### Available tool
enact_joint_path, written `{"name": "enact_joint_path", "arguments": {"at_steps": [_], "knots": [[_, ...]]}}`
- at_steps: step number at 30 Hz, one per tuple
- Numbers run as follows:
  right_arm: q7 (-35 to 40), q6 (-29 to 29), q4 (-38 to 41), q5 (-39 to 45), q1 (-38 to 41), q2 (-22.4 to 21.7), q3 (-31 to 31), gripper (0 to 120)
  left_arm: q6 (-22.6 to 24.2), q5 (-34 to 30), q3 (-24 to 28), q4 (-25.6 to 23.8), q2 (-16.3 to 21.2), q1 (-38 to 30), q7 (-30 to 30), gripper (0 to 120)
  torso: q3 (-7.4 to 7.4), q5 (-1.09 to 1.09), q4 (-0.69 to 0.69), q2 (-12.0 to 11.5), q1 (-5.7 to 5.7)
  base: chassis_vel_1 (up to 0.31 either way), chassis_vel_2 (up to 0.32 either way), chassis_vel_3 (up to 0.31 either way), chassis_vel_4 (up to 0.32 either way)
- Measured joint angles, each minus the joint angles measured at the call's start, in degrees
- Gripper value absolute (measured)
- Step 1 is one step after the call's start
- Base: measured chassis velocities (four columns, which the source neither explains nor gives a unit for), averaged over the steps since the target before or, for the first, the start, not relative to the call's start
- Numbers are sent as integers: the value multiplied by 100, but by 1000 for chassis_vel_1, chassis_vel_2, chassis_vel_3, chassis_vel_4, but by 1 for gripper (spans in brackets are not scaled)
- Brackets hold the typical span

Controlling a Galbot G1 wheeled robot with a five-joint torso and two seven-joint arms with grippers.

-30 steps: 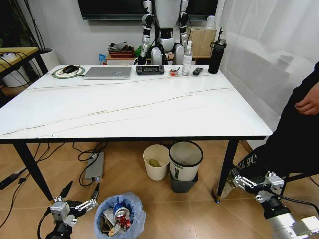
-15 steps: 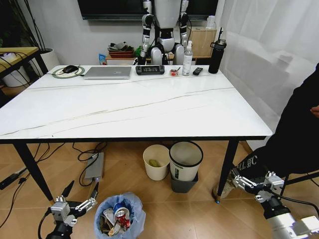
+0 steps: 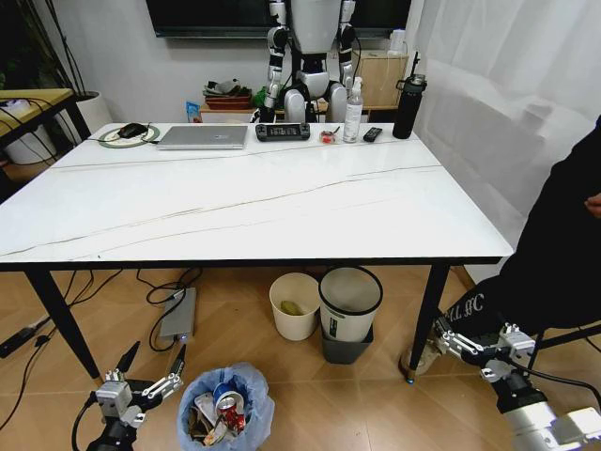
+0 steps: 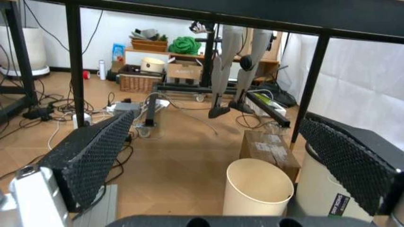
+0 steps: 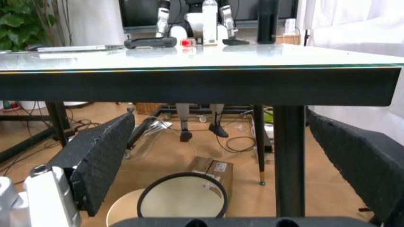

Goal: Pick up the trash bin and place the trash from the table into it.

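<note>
Person's hand (image 3: 593,205) withdrawn; "LLBC"-like lettering (image 3: 465,306) on trousers.

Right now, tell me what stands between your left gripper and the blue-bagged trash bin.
Nothing visible. The left gripper hangs open, well above the floor, just beside the trash bin, with bare floor between them. The cream bin and black bin stand farther back, under the table.

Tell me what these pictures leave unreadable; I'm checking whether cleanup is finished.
- Trash bin: head view, its lower part is cut off by the frame's edge, so its base is unseen.
- Trash deep in the bin: head view, covered by the upper pieces.
- Cream bin contents: head view, too small to identify.
- Right end effector and left end effector: head view, arms behind them cropped.
</note>
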Motion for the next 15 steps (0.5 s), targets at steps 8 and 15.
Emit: {"name": "enact_joint_path", "arguments": {"at_steps": [8, 15], "knots": [[0, 0, 0, 0, 0, 0, 0, 100, 1, 0, 0, 4, 0, 0, -2, 100, 0, 0, 0, 0, 0, 0, 0, 0, 0], [0, 0, 0, 0, 0, 0, 0, 100, 1, 0, 0, 6, 0, 0, -2, 100, 0, 0, 0, 0, 0, 0, 0, 0, 0]]}}
